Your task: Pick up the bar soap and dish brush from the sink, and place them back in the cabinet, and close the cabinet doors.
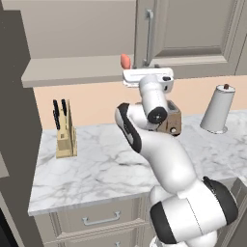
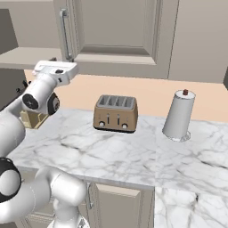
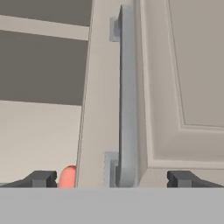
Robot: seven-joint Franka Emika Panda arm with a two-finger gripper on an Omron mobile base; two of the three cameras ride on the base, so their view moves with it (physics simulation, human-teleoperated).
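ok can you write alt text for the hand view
The open pincer faces the edge of a closed cabinet door, its two dark tips either side of the door's vertical silver handle. To the left the cabinet is open, and the orange bar soap peeks out on its shelf.

Soap (image 1: 125,61): nearly all shows in left base view, just above hand; in hand view just a rounded bit at the door (image 3: 157,87) edge, cut by the bottom. Handle (image 3: 127,96) top stays just inside the frame. Toaster (image 1: 170,118) mostly behind the arm. Knife block (image 2: 33,118) nearly all hidden by arm in right view. Cabinet (image 1: 72,34) top cut off by the frame edge.
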